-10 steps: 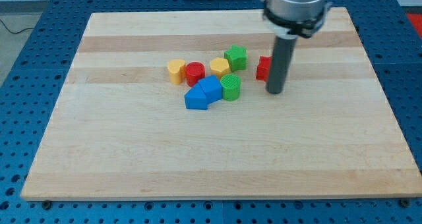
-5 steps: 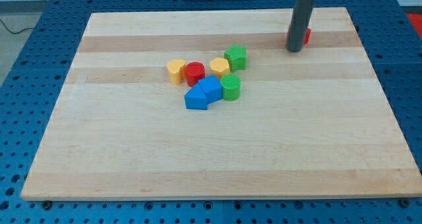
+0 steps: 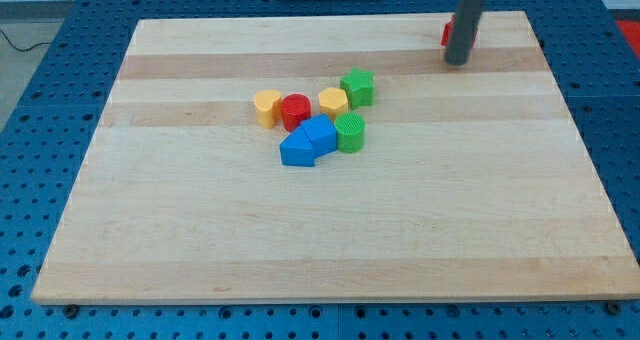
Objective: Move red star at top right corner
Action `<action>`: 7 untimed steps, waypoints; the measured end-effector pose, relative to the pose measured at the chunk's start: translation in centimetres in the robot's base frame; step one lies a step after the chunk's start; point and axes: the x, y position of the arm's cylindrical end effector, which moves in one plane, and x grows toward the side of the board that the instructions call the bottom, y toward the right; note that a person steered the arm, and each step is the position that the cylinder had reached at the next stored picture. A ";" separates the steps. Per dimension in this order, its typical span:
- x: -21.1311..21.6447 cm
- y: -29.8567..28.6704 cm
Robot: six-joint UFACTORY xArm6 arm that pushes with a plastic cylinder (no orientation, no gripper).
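Observation:
The red star lies near the board's top right corner, mostly hidden behind my rod; only red slivers show on either side. My tip rests on the board just below the star, touching or almost touching it. The other blocks lie well to the left of the tip, in a cluster near the board's middle.
The cluster holds a yellow block, a red cylinder, a yellow block, a green star, a green cylinder and two blue blocks. The wooden board lies on a blue pegboard table.
My tip has pushed the red star from right of the cluster up and to the right, to near the top right corner. The cluster has not moved.

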 end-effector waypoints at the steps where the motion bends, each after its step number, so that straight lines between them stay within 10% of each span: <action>1: -2.1 -1.9; 7: -1.5 3.2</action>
